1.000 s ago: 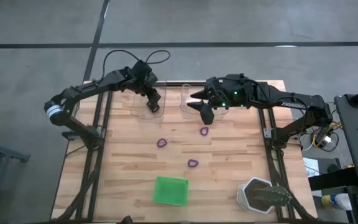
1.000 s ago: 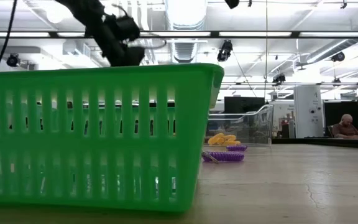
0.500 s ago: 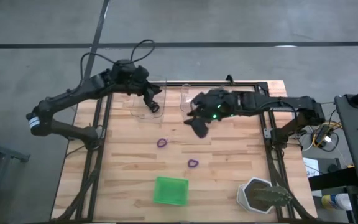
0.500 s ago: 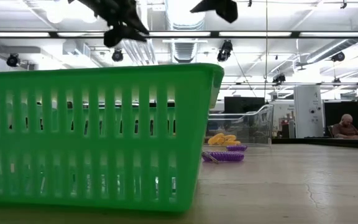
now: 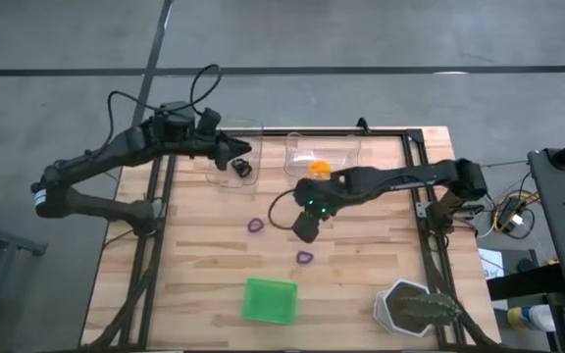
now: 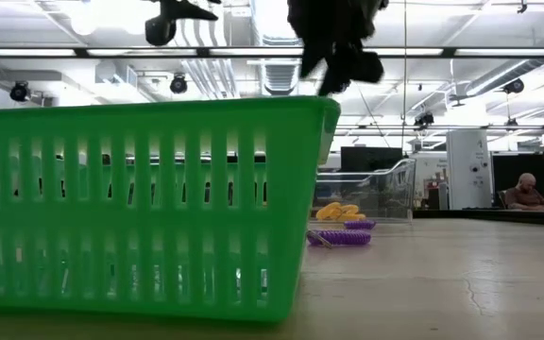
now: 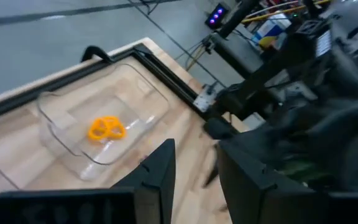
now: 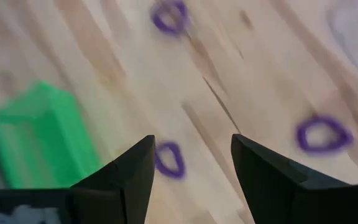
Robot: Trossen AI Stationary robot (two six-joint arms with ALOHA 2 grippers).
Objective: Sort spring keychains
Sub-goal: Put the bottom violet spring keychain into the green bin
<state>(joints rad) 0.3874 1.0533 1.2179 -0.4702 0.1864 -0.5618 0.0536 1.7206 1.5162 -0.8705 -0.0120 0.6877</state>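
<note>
A: Over the middle of the wooden surface (image 5: pixel 361 265), the right pincer (image 5: pixel 304 228) hangs above the loose purple spring keychains (image 5: pixel 256 226). Its fingers are spread apart with nothing between them, as the right wrist view shows.

B: Why there?

A: I judge it is lining up a pick. Three purple rings show in its wrist view: one (image 8: pixel 169 160) sits just beyond the gap between the fingers, another (image 8: pixel 322 133) lies off to one side, a third (image 8: pixel 170 16) farther on. From above, one purple ring (image 5: pixel 304 257) lies near the pincer on its near side, the other to its left.

B: And the left arm?

A: The left pincer (image 5: pixel 242 167) is at the far left, over the clear plastic tray (image 5: pixel 226 180) there. Its fingers stand apart and empty in its own wrist view. It is rising away from the tray.

B: Where do the sorted ones go?

A: The orange keychains (image 5: pixel 319 169) are already in the other clear tray (image 5: pixel 345 147) at the far edge, so colours appear to be kept in separate trays. The left tray holds a black keychain.

B: The green square tray (image 5: pixel 269 300)?

A: It sits at the near edge, well apart from both pincers. A white hexagonal pot (image 5: pixel 408 308) stands at the near right.
</note>
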